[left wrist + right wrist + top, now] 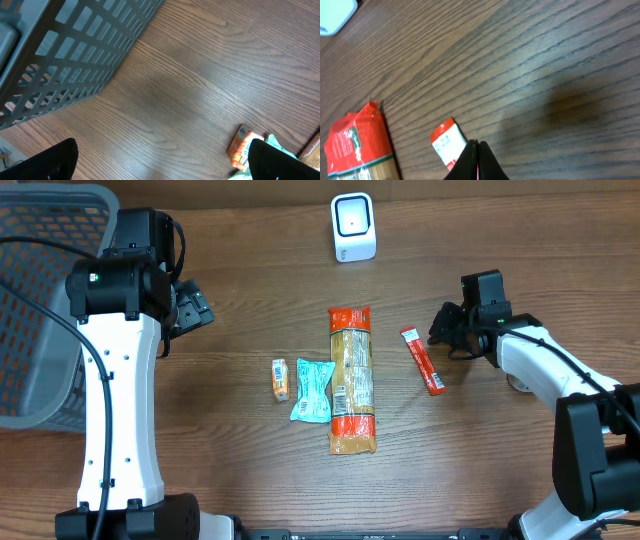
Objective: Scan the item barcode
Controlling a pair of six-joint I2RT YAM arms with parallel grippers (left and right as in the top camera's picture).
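Judging from the overhead view, the red sachet (422, 361) right of centre is the item I would take to the scanner (353, 227), which stands at the top centre of the frame. The right gripper (438, 332) sits just beside the sachet's upper end, its fingers clenched together on nothing. In the right wrist view the closed tips (477, 159) point at the sachet's near end at the bottom centre.

To do this step well I would spread those fingers first, then come down across the sachet's narrow width, since it lies flat on the table (230, 450) and is thin. I would pinch it near one end and keep the printed face uncovered for the scanner's window. Which face carries the barcode I cannot tell.

The left gripper (200, 310) hangs left of centre, released wide and holding nothing. It is well apart from the pasta bag (351, 380), the teal packet (312, 390) and the orange packet (281, 379) in the middle.

One container is present: a grey basket (40, 320) at the upper left. I see nothing in it, though the left arm covers part of it.
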